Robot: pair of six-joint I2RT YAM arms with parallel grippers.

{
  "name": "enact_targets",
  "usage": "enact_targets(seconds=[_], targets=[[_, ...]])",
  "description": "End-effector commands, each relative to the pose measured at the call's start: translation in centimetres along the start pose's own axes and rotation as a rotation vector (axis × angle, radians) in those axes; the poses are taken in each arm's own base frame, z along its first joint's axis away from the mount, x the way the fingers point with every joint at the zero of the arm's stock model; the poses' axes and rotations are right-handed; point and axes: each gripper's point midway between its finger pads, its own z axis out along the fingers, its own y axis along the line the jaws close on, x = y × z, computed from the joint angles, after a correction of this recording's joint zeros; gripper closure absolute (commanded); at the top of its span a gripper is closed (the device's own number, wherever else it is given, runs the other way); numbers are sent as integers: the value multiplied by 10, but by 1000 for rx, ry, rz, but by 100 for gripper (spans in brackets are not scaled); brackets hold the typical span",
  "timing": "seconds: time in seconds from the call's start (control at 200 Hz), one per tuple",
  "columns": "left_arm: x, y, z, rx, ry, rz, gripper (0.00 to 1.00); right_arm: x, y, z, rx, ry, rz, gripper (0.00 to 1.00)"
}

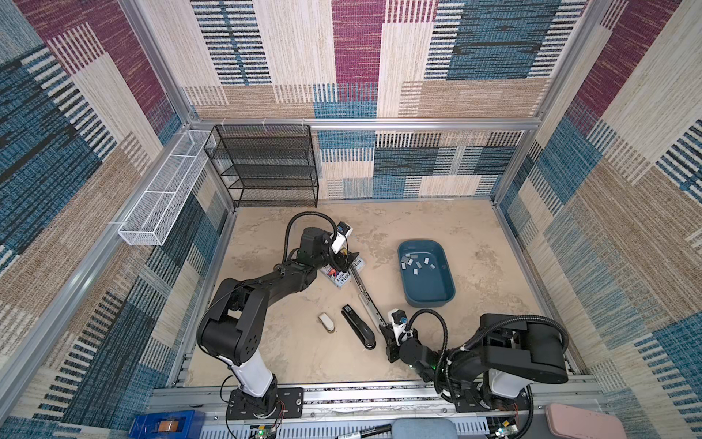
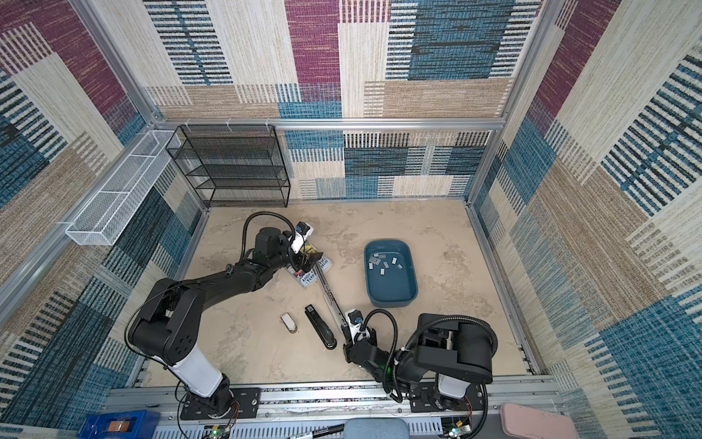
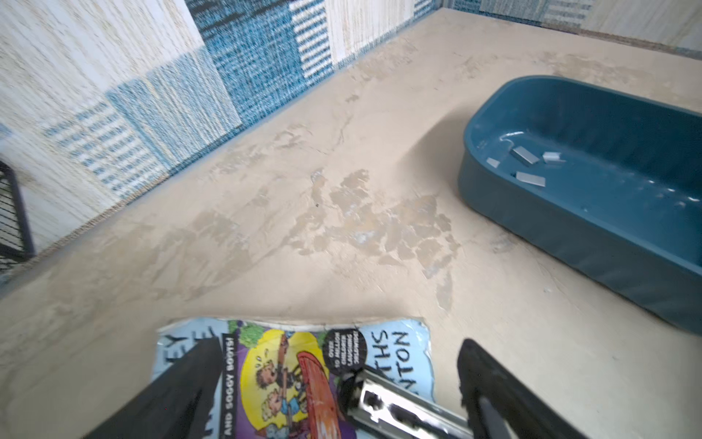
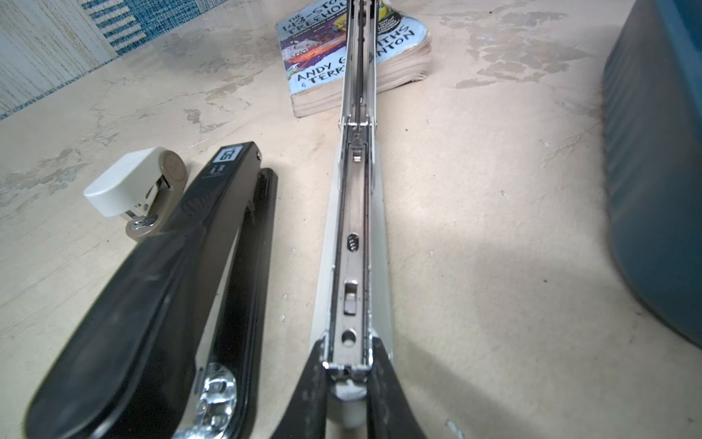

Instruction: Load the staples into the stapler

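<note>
Now left gripper released, above book propping far tip of opened stapler. Right gripper clenched on stapler's near end; long axis slants from bench near edge toward far-left. Staples loose in blue tray, rightward of left gripper, toward right edge; left arm free, likely fetcher.

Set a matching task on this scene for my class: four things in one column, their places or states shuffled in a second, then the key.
Things
1. small silver-grey metal staple strips
2. long black closed stapler
3. long silver metal stapler opened flat
4. small beige mini stapler

Places or states
A. far end resting on the light-blue paperback book, near end clamped in the right gripper
B. lying in the dark blue plastic tub
C. on the beige table, between the other two staplers
D. on the table, leftmost stapler in both top views

Pairs: 1-B, 2-C, 3-A, 4-D
</note>
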Motion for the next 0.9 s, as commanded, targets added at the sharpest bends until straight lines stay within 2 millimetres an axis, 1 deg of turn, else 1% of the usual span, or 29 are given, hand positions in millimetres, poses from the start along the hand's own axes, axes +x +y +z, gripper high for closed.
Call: enact_targets(seconds=[0.0,0.105,0.155,0.215,0.28,0.356,0.421,0.496,0.541,0.611,0.651,0.686,0.731,0.801,0.851,0.896], targets=[[-9,10,-7,-43,10,15,1,25,-5,-1,11,115,-34,100],[-28,16,-21,-80,-17,28,1,23,-11,1,48,130,-12,100],[-42,19,-31,-98,-45,46,1,22,-17,1,76,132,3,100],[-60,17,-45,-95,-90,82,1,18,-24,1,108,129,16,100],[-79,8,-60,-62,-143,142,1,16,-31,2,132,136,21,100],[-101,-16,-79,46,-216,258,1,14,-35,3,130,148,10,100],[-119,-31,-93,110,-286,333,1,14,-39,1,147,154,-4,100],[-134,-32,-103,108,-325,363,1,13,-48,0,191,159,-8,96],[-144,-32,-109,103,-349,365,1,12,-52,-2,208,158,-8,90],[-162,-33,-121,114,-390,328,1,10,-57,-5,220,151,-2,87],[-173,-31,-128,118,-392,274,1,8,-59,-7,213,143,5,83],[-183,-29,-134,122,-389,222,1,6,-61,-7,203,138,6,82],[-195,-22,-140,100,-387,142,1,2,-64,-8,207,126,17,80],[-216,-9,-151,65,-421,-34,1,-4,-64,-7,201,113,23,79],[-228,-10,-160,90,-464,-89,1,-9,-67,-6,216,101,25,77],[-241,-20,-172,144,-506,-88,1,-13,-69,-6,221,90,26,74]])
